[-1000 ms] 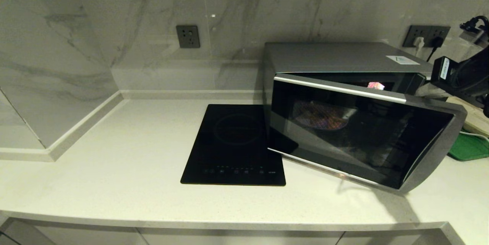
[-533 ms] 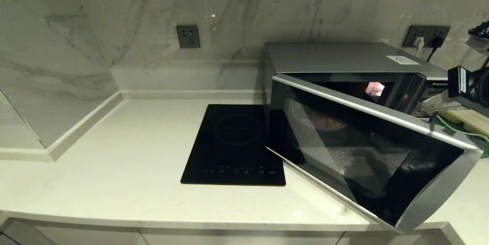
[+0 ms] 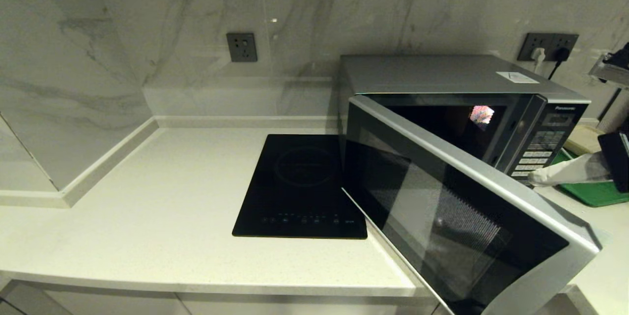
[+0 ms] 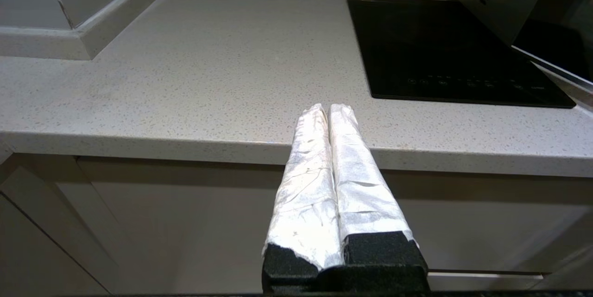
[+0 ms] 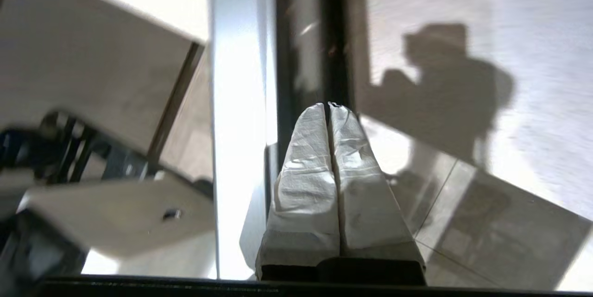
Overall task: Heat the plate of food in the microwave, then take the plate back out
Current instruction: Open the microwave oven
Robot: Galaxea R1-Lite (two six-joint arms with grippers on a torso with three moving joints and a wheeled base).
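While the microwave (image 3: 442, 108) door gapes, its dark cavity hides any plate.

"Panasonic" on microwave (image 3: 462, 108) front, above keypad; nothing else legible.

the microwave (image 3: 462, 79) door (image 3: 457, 221) runs off the head view's lower edge, so its bottom corner is cut away. the cavity behind it is dark; only one small bright patch shows, and whether the plate sits inside cannot be told. the green tray (image 3: 597, 192) is cut by the right edge and partly covered by the right gripper (image 3: 535, 177), whose arm also leaves the picture. the keypad (image 3: 535, 153) labels are too small to read.
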